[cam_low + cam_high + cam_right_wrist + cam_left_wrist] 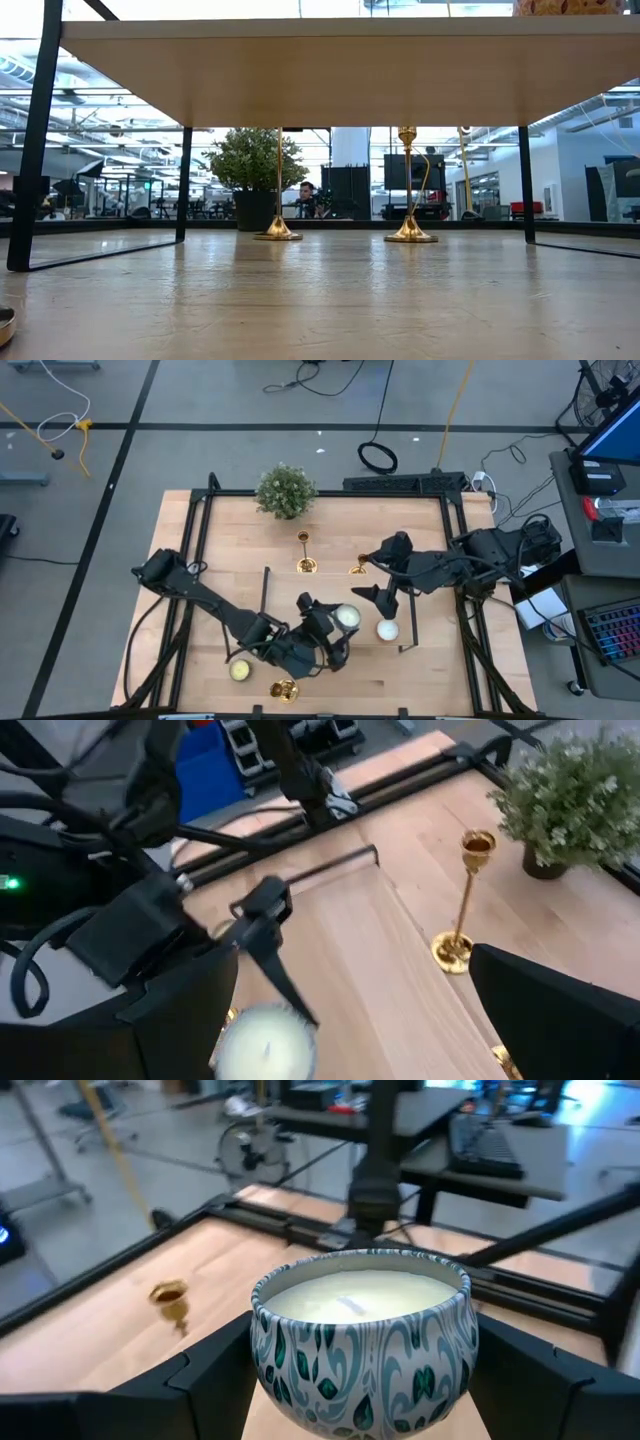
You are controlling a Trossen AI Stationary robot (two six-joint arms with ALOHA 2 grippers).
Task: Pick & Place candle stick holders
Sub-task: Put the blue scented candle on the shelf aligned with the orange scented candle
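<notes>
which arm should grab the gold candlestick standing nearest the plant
Right, probably. The right gripper is open and empty, and its wrist view already shows that candlestick close ahead. The left gripper sits nearer the table's front edge, its fingers around a patterned candle tin.

Your wooden table (200,560) carries a potted plant (286,491), two upright gold candle stick holders (306,551) beyond the right gripper (385,603), and a third (284,689) just behind the left gripper (335,628). A yellow candle (240,671) sits beside that one, a white candle (388,629) under the right gripper.

A bushy green plant (286,491) is standing at the far edge of the wooden bench (215,570). A white candle (387,629) and a yellow candle (240,671) are sitting nearer the front.
</notes>
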